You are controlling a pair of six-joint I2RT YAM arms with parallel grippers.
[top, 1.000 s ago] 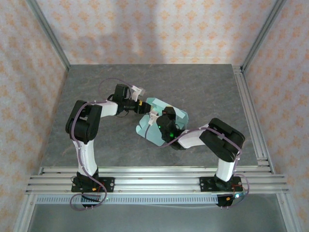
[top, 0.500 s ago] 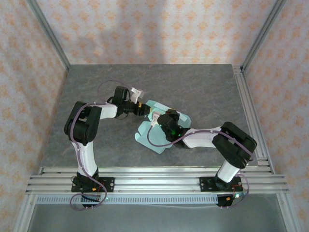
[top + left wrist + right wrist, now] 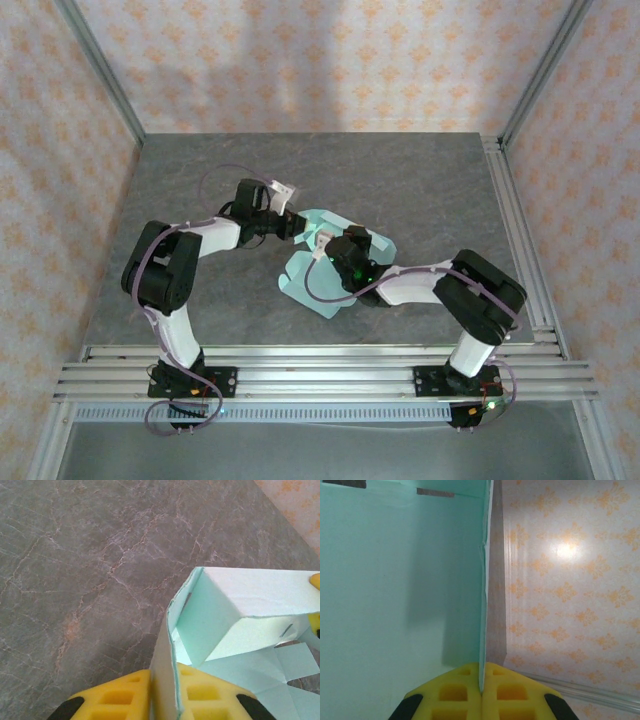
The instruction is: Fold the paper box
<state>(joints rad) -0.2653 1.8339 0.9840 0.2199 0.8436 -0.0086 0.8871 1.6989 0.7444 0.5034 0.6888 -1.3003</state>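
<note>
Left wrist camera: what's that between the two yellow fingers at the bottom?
A thin upright panel of the paper box, seen edge-on in the left wrist view; the left fingers pinch it from both sides.

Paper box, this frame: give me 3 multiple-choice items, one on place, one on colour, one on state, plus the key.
1. Where is the paper box on the table?
A. Far right corner
B. Near the middle, between the two arms
C. On the near rails

2. What colour is its card?
A. Brown
B. White
C. Pale mint green

3. How does the left hand stand?
A. Shut on a card edge
B. Open above the card
C. Resting on bare table

Key:
1 B, the top view shows it mid-table with both arms reaching in to it.
2 C, the card is mint green in every view.
3 A, the left wrist view shows the yellow pads pinching an upright panel; the right hand likewise pinches an edge.
</note>
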